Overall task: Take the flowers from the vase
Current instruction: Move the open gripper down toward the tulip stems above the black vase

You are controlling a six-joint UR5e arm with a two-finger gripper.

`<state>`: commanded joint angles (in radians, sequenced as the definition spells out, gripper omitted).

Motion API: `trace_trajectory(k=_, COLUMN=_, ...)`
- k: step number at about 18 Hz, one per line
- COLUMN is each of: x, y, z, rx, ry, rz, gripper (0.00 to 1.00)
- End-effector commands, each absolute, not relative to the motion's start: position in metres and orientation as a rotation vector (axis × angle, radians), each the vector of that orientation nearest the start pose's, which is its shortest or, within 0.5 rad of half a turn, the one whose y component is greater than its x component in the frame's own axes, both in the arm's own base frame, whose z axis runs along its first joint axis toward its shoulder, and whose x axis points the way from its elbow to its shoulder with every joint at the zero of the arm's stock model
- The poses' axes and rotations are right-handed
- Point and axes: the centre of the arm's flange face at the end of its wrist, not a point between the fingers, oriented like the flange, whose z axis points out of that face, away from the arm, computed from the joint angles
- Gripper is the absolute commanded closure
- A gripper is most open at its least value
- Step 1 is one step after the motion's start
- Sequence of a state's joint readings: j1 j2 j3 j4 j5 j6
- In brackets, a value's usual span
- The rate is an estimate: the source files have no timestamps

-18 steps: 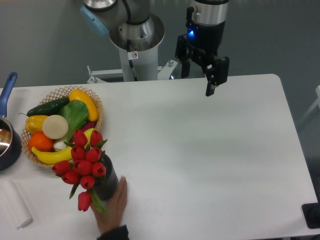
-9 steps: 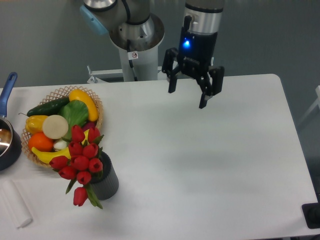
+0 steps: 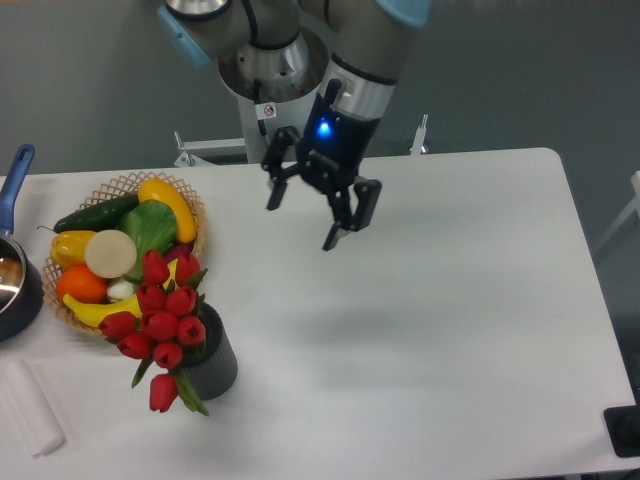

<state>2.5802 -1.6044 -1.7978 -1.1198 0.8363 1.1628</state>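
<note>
While the gripper [image 3: 302, 220] hangs in the air above the table [image 3: 450, 320], well apart from the vase [image 3: 213, 360] and up and to its right, its two fingers are spread wide and hold nothing.

Item: the flowers [image 3: 160, 320], red tulip buds with green leaves, standing in the vase, the heads leaning over its left side; one bud droops low past the rim.

Item: the vase, dark ribbed cylinder, upright near the front left of the table.

Item: wicker basket [image 3: 190, 215] of fruit and vegetables, just beside the vase on its far left; the top buds overlap the basket's near edge in this view, contact not determinable.

Item: dark pot with blue handle [image 3: 17, 170], farther left of the vase, partly cut off.

Risks, as judged: the bunch is wider than the vase, so a grip on the buds could crush or scatter them. A slanted pull might tip the light vase or lift it along. A low approach from the left could strike the basket.
</note>
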Motion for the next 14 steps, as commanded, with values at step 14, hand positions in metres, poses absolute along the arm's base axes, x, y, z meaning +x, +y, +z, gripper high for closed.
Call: trace_trajectory(k=14, x=-0.331, y=0.49, z=0.366, rx=-2.172, ry=0.498, rz=-0.307, gripper=0.0)
